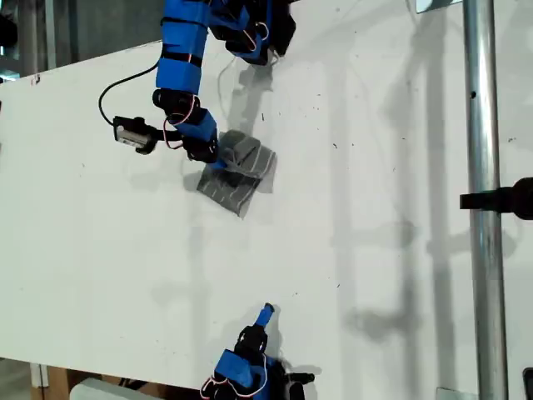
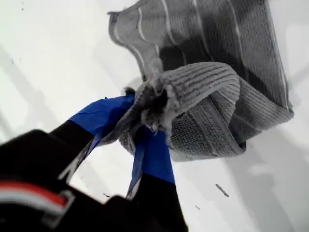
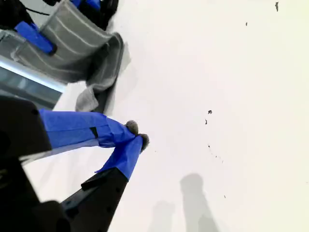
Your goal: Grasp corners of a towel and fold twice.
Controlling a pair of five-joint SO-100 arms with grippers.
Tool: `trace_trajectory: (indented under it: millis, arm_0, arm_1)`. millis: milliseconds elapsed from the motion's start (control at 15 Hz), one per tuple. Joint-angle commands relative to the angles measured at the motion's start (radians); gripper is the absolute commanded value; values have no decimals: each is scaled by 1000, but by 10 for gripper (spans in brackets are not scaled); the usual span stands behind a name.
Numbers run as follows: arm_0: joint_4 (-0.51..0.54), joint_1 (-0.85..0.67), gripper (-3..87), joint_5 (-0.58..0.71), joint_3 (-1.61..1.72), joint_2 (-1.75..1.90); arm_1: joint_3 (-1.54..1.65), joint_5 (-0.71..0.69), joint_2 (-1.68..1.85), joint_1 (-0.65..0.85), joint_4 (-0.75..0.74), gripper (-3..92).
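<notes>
**Towel bunched in first gripper; second gripper idle, closed**

Exterior view: The towel (image 1: 240, 173) lies on the white table (image 1: 375, 208), crumpled into a small folded heap in the upper part of the view, left of centre. My first gripper (image 1: 223, 154) is at the heap's upper-left edge, touching the cloth. A black cable (image 1: 125, 83) loops from that arm toward the view's left. My second gripper (image 1: 266, 314) sits at the bottom edge of the view, well apart from the towel, pointing up toward it. A metal pole (image 1: 483, 167) runs vertically along the view's right.

First wrist view: My first gripper (image 2: 149, 123) has its blue-taped jaws pinching a bunched fold of the towel (image 2: 212, 87). Cloth rolls over the jaw tips; the rest spreads on the table beyond. Which corner, if any, is held: cannot tell.

Second wrist view: My second gripper (image 3: 137, 134) has its tips pressed together, holding no cloth. The towel (image 3: 82, 43) is far off across the table, with blue parts of the other arm at it.
</notes>
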Motion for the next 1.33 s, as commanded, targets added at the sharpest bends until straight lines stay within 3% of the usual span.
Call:
trace_trajectory:
  millis: [0,67,133,200,333,400,667,800,1000,1067,1200,1267]
  arm_0:
    - [6,28,-29,-23,-6,8]
    - [6,31,-29,-26,-2,8]
    - [5,29,-29,-26,0,8]
    - [5,25,-29,-21,-2,8]
    - [5,20,-29,-14,-14,8]
    - [5,20,-29,-15,-15,8]
    - [-3,-3,-29,-18,18,8]
    - [-20,-26,-29,-23,54,9]
    - [-40,-52,-29,-106,110,9]
    - [-32,-64,-29,-126,110,9]
    - [43,-66,-19,-225,110,9]
    - [61,-60,-19,-250,110,8]
  arm_1:
    - [-66,-15,-71,41,-80,-2]
    - [-69,-37,-80,60,-117,32]
    - [-97,-100,-97,81,-161,335]
    - [-167,-173,-127,100,-170,483]
    - [-249,-230,-141,140,-187,173]
    - [-262,-245,-133,163,-189,138]
    - [-207,-238,-34,176,-21,168]
    - [-32,-179,103,123,75,110]
    - [360,9,442,-8,132,34]
    - [523,112,598,-44,124,49]
    - [805,318,982,-127,137,-2]
    - [873,353,1120,-143,179,-2]
